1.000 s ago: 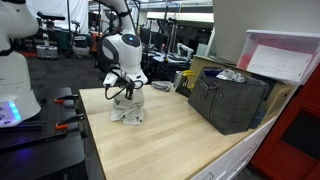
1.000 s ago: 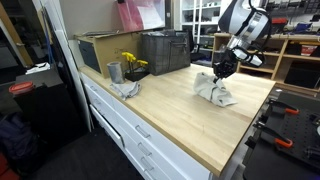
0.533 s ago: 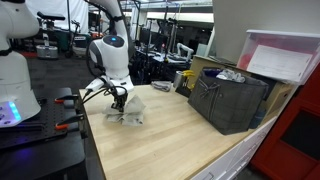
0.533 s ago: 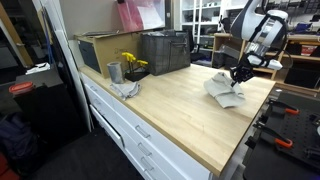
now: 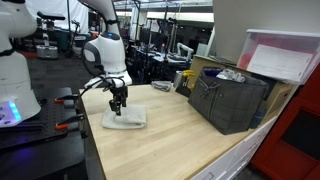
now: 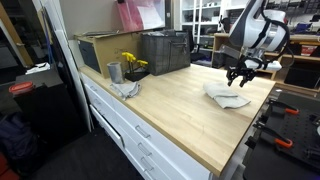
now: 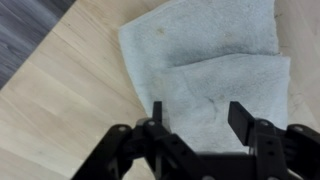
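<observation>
Has just let go of the folded cloth (image 5: 128,120), left lying flat and free, gripper (image 5: 118,109) lifted just above it, jaws apart.

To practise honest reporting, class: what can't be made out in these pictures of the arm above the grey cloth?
Wrist view: the grey cloth, its near edge hidden behind the end effector.
Exterior view: the dark crate, its contents mostly hidden by its walls.
Exterior view: the metal cup and yellow-handled tools, too small for detail.
</observation>
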Motion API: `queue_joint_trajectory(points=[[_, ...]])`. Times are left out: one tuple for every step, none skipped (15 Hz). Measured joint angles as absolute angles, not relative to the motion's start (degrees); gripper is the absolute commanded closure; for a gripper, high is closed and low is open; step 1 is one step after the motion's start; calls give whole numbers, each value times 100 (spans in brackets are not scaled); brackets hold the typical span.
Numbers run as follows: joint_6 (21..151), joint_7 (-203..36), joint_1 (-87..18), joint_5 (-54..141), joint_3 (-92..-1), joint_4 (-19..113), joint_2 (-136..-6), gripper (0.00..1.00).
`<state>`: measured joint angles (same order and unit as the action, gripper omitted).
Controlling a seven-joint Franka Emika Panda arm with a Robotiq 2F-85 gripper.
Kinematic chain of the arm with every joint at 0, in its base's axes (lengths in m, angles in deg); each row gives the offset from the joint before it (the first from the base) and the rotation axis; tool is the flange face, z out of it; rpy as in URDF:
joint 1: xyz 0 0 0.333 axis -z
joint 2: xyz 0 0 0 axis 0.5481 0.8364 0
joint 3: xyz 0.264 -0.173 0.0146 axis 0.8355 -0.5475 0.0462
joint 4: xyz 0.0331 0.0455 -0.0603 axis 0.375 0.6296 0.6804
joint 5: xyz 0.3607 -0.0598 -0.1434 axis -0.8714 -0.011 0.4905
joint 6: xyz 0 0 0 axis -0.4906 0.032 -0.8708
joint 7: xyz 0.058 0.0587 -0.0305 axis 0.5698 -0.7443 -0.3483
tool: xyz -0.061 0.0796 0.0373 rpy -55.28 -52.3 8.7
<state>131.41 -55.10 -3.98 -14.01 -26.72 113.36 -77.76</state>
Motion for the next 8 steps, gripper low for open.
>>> queue_joint_trajectory(points=[[13211,-5564,-556,-1346,-2678,11314,-7778,0],[13265,-5648,-712,-1259,-2680,11305,-7794,0],[13303,-5755,-865,-1136,-2692,11299,-7809,0],[13315,-5855,-1020,-1003,-2724,11287,-7812,0],[13317,-5958,-1186,-838,-2797,11284,-7811,0],[13320,-6078,-1370,-649,-2920,11285,-7798,0],[13324,-6200,-1572,-444,-3087,11289,-7773,0],[13325,-6312,-1774,-252,-3277,11294,-7743,0]])
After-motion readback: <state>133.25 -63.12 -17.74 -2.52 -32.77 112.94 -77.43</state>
